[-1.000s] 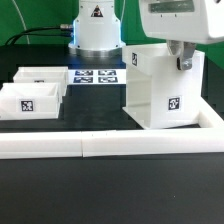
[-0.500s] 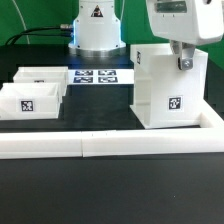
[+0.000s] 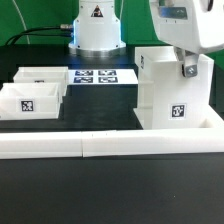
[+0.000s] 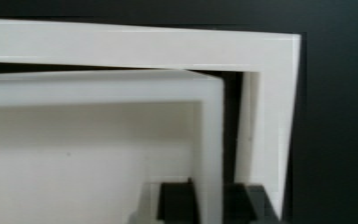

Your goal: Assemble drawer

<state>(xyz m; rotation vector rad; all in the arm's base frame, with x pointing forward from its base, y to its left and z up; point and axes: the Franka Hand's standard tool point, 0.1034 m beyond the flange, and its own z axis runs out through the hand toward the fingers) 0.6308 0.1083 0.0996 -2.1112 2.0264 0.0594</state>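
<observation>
The drawer's large white boxy housing [image 3: 170,95] stands upright at the exterior view's right, against the white L-shaped bar [image 3: 110,145]. My gripper [image 3: 188,68] reaches down from above and is shut on the housing's upper wall. In the wrist view the housing's thin white wall [image 4: 140,45] runs between my dark fingers [image 4: 190,205], with my gripper [image 4: 226,202] closed around it. Two small white trays, one nearer [image 3: 30,100] and one behind it [image 3: 45,75], sit side by side at the exterior view's left, apart from the housing.
The marker board [image 3: 100,76] lies flat at the back centre, in front of the robot's base [image 3: 95,30]. The L-shaped bar runs along the front and turns up at the exterior view's right. Black table surface lies between trays and housing.
The housing, held by my gripper, has slid toward the exterior view's right and turned a little, ending closer to the bar's corner. The trays have not moved.
</observation>
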